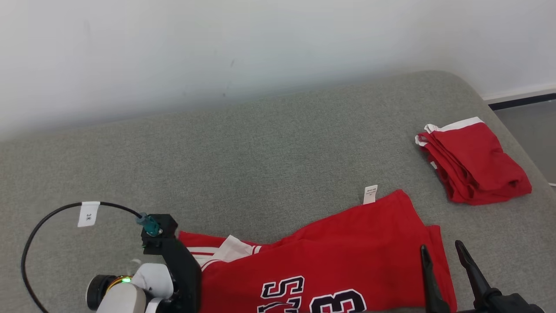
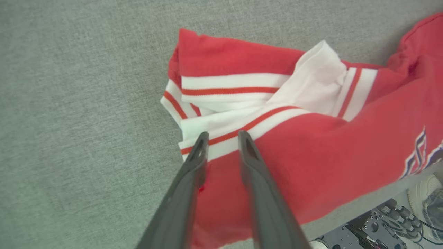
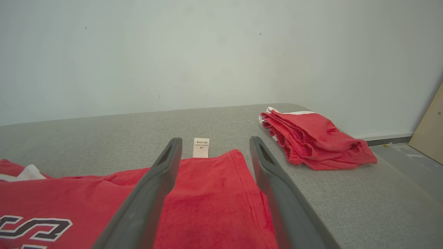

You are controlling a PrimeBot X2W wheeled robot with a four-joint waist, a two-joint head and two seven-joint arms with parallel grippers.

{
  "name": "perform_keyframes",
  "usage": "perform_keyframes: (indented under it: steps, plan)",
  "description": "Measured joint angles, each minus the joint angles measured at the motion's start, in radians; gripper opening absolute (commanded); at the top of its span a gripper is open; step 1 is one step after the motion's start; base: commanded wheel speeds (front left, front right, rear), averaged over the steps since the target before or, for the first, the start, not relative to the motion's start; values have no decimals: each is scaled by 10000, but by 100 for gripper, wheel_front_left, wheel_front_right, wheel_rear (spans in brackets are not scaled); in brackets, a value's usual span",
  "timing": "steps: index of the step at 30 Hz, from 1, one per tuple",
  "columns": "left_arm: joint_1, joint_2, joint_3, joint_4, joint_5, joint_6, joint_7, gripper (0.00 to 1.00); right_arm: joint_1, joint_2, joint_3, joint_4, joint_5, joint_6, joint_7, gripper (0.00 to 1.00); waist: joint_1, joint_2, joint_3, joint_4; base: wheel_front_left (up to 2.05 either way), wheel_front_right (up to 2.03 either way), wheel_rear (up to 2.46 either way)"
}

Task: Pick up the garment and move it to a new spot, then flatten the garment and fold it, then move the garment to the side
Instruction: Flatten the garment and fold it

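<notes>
The big grey bed [image 1: 278, 143] has a red jersey [image 1: 347, 243] lying at the bottom middle. A folded red cloth [image 1: 478, 169] sits far right. The right gripper [image 1: 441, 245], lower right, is spread wide. The left gripper [image 2: 223, 133], lower left, has its fingers a little apart over the stripy edge.

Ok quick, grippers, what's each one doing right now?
Left gripper: jaws narrowly apart at the striped trim of the jersey, nothing pinched yet.
Right gripper: wide open, empty, above the jersey.

Grey fabric-covered surface [image 1: 278, 143], red jersey [image 1: 347, 243] spread at near edge — folded red garment [image 1: 475, 165] far right
</notes>
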Motion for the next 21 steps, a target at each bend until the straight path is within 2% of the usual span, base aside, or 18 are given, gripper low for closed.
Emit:
perform_keyframes:
  steps: [2, 4, 5, 10, 17, 18, 19, 21]
  plan:
    - [49, -58, -119, -119, -82, -79, 148, 38, -9, 2, -4, -13, 0, 0, 0, 100, 0, 0, 32, 28, 0, 0, 0]
    - [102, -104, -238, -257, -151, -117, 282, 20, -17, 4, -29, -19, 0, 0, 0, 100, 0, 0, 58, 64, 0, 0, 0]
    - [121, -105, -270, -305, -153, -134, 309, 0, -20, 6, -35, -21, -2, 2, 0, 100, 0, 0, 67, 83, 0, 0, 0]
    - [194, 21, -276, -395, -25, 100, 201, 0, -57, 15, -17, -21, -2, 2, 0, 100, 0, 0, 96, 132, 0, 0, 0]
    - [206, 58, -274, -456, -31, 163, 86, 0, -92, 33, 12, 10, -2, 2, 15, 100, 0, 0, 73, 154, 0, 0, 0]
    - [207, 69, -268, -464, -27, 194, 40, 2, -92, 36, 13, 17, -2, 2, 17, 100, 0, 0, 67, 154, 0, 0, 0]
    - [205, 100, -263, -491, 17, 217, -96, 100, -93, 38, 15, 27, -2, 2, 19, 100, 0, 0, 61, 155, 0, 0, 0]
    - [180, 150, -236, -502, 88, 291, -267, 100, -99, 44, 23, 40, -2, 0, 31, 100, 0, 0, 53, 155, 0, 0, 0]
